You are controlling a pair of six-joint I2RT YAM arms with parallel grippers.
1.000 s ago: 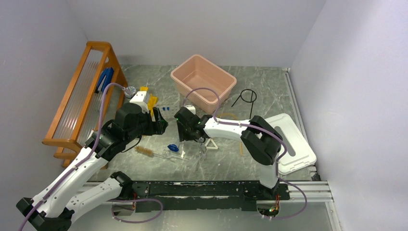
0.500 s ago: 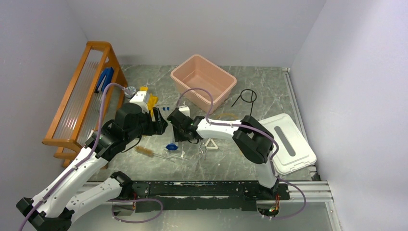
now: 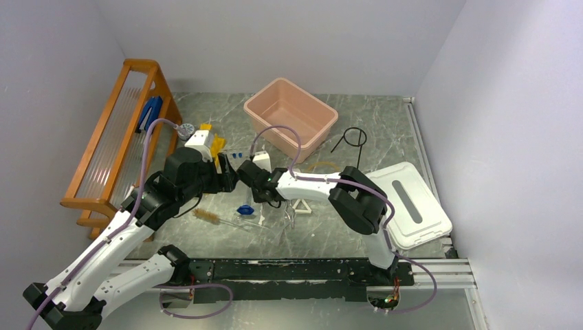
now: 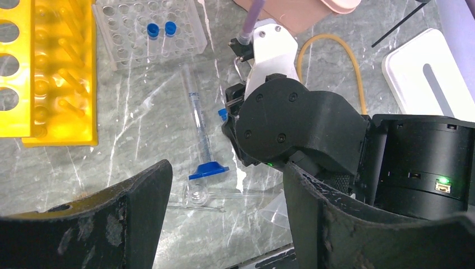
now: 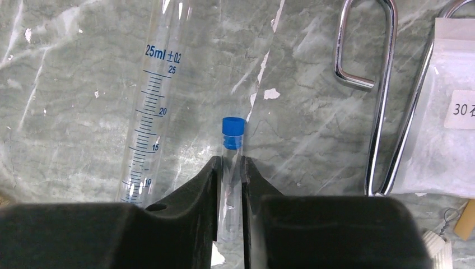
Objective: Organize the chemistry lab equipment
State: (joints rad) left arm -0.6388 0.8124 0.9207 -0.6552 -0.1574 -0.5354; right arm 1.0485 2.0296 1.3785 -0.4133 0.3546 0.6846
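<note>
In the right wrist view my right gripper (image 5: 230, 175) is shut on a clear tube with a blue cap (image 5: 232, 147), which lies on the marble table. Beside it lie a graduated cylinder (image 5: 150, 112) and the metal tongs (image 5: 381, 95). My left gripper (image 4: 224, 218) hangs open above the cylinder's blue base (image 4: 208, 169), with nothing between its fingers. A yellow tube rack (image 4: 45, 67) and a clear rack holding two blue-capped tubes (image 4: 158, 29) lie beyond. From above, both grippers meet mid-table: left (image 3: 230, 180), right (image 3: 254, 191). Nearby are the brush (image 3: 206, 216) and white triangle (image 3: 301, 205).
A pink tub (image 3: 289, 113) stands at the back, the black wire tripod (image 3: 352, 137) to its right. A white lid (image 3: 412, 203) lies at the right. A wooden rack (image 3: 117, 137) lines the left side. Tan tubing (image 4: 347, 61) curls behind my right wrist.
My right gripper has closed on the blue-capped tube. The left arm has stayed still and open.
</note>
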